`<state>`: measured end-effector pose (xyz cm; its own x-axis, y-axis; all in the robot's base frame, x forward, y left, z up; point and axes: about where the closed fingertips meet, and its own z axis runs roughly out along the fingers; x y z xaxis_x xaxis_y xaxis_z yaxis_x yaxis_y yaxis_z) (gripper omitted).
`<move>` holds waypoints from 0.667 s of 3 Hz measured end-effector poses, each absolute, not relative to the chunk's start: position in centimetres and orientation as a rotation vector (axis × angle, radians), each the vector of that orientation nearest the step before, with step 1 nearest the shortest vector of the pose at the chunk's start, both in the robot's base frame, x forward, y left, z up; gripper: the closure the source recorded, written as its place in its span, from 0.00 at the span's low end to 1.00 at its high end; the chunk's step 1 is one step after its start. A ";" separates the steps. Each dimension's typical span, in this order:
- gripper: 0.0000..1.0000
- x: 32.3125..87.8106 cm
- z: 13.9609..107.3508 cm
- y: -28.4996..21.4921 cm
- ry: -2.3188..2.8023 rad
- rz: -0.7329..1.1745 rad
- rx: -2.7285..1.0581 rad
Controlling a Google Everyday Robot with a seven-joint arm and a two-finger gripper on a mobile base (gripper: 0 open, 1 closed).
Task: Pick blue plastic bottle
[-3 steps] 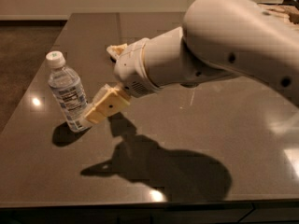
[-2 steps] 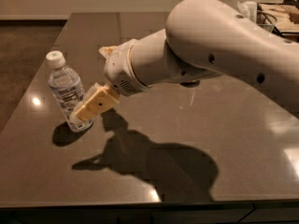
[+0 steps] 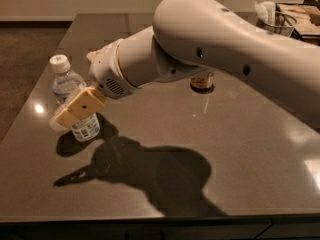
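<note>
The blue plastic bottle stands near the left edge of the dark table. It is clear, with a white cap and a blue-and-white label low on its body. My gripper reaches in from the right at the end of the big white arm. Its tan pad lies across the front of the bottle's middle and hides that part. The bottle's base rests on the table.
An orange-brown can stands at the table's middle, half hidden under the arm. A clear container with paper and a wooden item sit at the back right. Brown floor lies past the table's left edge.
The arm has pushed further left. The gripper, which was at the bottle's lower right side, now lies across its middle. The bottle stays in place.
</note>
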<state>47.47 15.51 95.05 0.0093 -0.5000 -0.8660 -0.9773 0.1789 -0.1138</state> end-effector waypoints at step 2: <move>0.17 47.2 94.4 18.1 1.618 0.770 -1.461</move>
<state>47.21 18.06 94.38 -0.0061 -0.4948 -0.8690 -0.9865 0.1451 -0.0756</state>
